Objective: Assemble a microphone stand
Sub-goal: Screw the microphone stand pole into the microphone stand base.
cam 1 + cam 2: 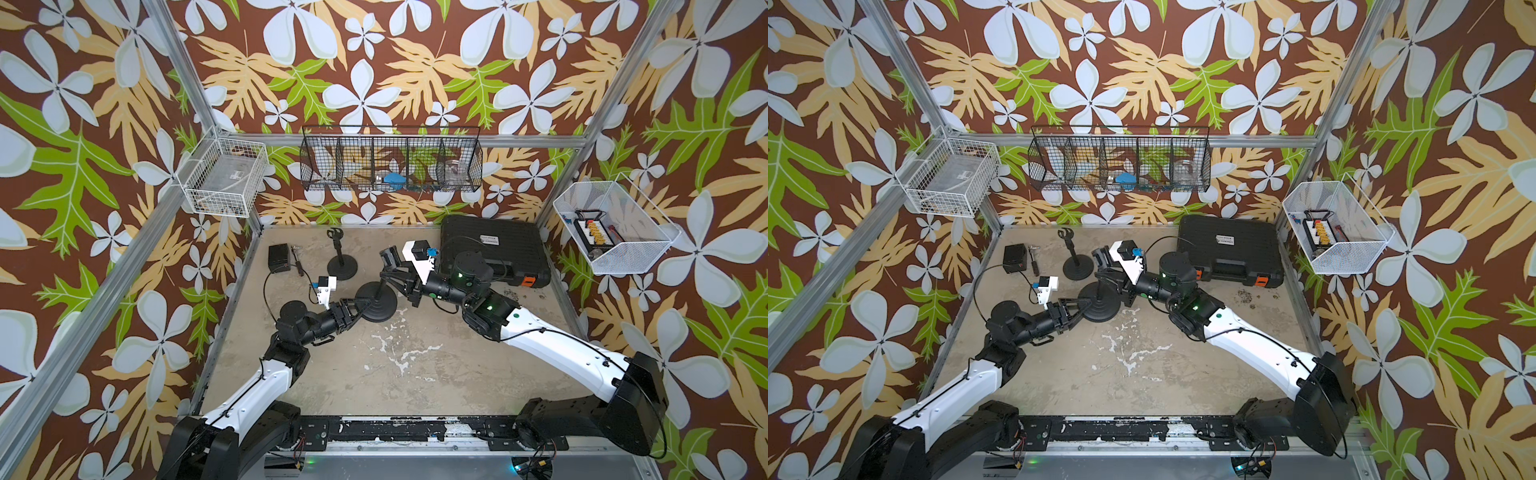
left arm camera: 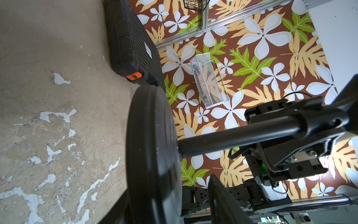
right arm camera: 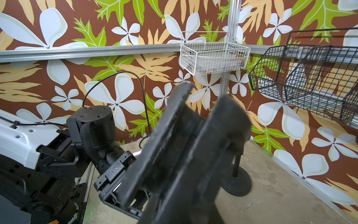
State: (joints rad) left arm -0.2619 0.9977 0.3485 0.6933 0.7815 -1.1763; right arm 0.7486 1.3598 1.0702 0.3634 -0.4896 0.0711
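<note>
Above the middle of the tabletop (image 1: 415, 361): one round black stand base (image 1: 380, 311), held up in the air, with a black pole (image 2: 232, 139) rising upright from its centre. Right claw (image 1: 386, 279): closed tight on the upper end of the pole, well above the base; the left wrist view shows its fingers (image 2: 286, 108) wrapped around the pole's top. Left claw (image 1: 362, 309): well above the tabletop, at the near-left edge of the base, jaws partway apart and astride the rim, one finger (image 2: 220, 201) above the disc; whether they press on the base cannot be told. Behind and slightly left of the base, apart from it: a second, smaller stand (image 1: 341, 266), upright, complete with a forked clip (image 1: 333, 234) at its top, untouched by either arm. Further left, near the back-left corner: a small black box (image 1: 279, 257) with a thin cable, and just beside it a slim dark tool (image 1: 297, 261), too small to identify. At the back right: a closed black carrying case (image 1: 494, 247) with orange latches, lying flat. On the walls: a white wire basket (image 1: 224, 176) at the left, a long black wire basket (image 1: 390, 162) with dividers at the back, and a white mesh basket (image 1: 611, 224) at the right holding small items. Tabletop surface: beige, with scuffed white patches in front of the base.
</note>
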